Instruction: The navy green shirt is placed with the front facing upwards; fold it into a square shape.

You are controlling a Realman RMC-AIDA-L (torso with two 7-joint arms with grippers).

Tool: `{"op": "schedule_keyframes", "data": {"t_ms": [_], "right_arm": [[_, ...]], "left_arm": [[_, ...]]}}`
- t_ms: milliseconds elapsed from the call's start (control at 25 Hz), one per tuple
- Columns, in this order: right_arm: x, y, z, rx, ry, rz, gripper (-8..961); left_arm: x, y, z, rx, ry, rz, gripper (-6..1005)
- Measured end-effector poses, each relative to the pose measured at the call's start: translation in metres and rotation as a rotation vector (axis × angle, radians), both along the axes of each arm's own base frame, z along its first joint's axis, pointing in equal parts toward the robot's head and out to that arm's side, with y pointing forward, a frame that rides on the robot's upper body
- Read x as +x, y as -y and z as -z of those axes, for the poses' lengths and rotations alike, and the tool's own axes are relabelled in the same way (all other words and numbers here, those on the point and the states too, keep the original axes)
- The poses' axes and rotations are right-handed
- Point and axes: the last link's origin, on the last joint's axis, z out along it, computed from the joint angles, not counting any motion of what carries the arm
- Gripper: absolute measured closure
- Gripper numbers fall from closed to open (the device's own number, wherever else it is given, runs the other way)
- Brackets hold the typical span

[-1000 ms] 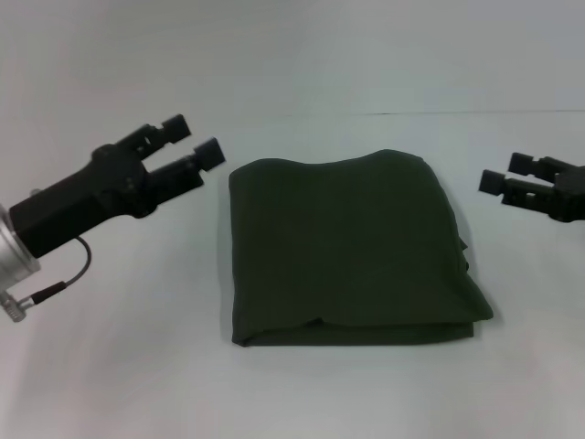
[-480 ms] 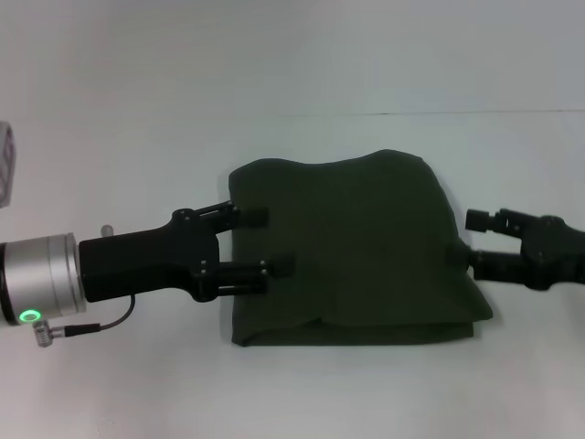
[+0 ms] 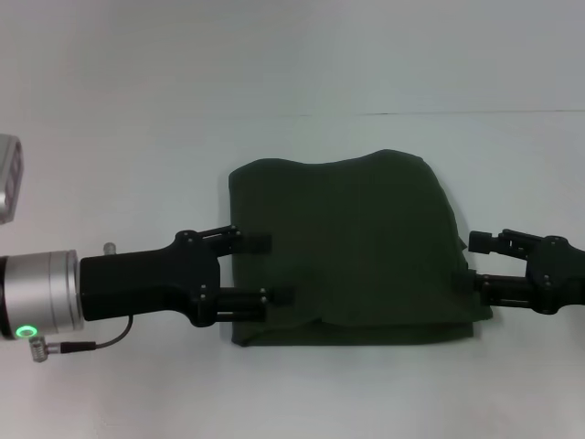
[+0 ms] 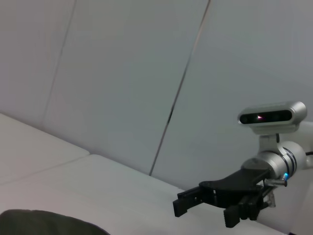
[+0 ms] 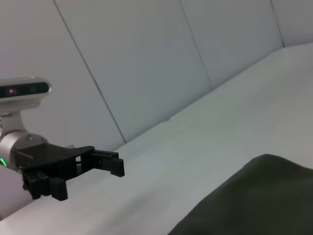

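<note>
**Folded shirt, both grippers at its side edges**

No writing, print or label was readable on anything; the cloth showed only plain dark olive fabric.

Count: one navy green shirt (image 3: 352,251), two grippers, one white table (image 3: 119,393).

The shirt lay folded into a rough square near the middle of the table, with stacked layers visible along its near edge.

My left gripper (image 3: 265,271) was at the shirt's left edge, toward the near corner, with its two fingers spread apart and their tips over the cloth. I could not tell whether they pressed on the fabric.

My right gripper (image 3: 473,262) was at the shirt's right edge, also toward the near corner, fingers spread, the lower one above the hem.

A green ring light (image 3: 26,330) glowed on my left wrist.
</note>
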Motion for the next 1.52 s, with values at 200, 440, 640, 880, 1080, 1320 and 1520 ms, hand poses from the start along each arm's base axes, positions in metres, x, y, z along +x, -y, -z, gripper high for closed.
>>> {"op": "schedule_keyframes", "data": {"t_ms": [200,440,640,880,1080,1320,1520], "right_arm": [[-0.002,-0.003,0.0,-0.002,0.003,-0.008,17],[-0.004,-0.005,-0.001,-0.006,0.012,-0.013,17],[-0.005,-0.008,-0.002,-0.006,0.015,-0.015,16],[-0.006,-0.01,-0.002,-0.006,0.017,-0.018,16],[-0.008,-0.011,-0.002,-0.009,0.014,-0.02,17],[-0.009,-0.011,-0.001,-0.01,0.012,-0.021,17],[-0.011,-0.013,-0.001,-0.011,0.011,-0.027,16]], "left_arm": [[0.0,0.001,0.001,-0.016,-0.001,-0.003,126],[0.0,0.002,0.003,-0.05,-0.021,-0.006,126],[0.0,0.002,0.004,-0.063,-0.034,-0.006,126],[0.0,0.001,0.004,-0.065,-0.036,-0.005,127],[0.0,0.001,0.004,-0.066,-0.037,-0.005,127],[0.002,0.0,0.004,-0.069,-0.036,-0.004,127],[0.003,0.0,0.004,-0.074,-0.035,-0.004,127]]}}
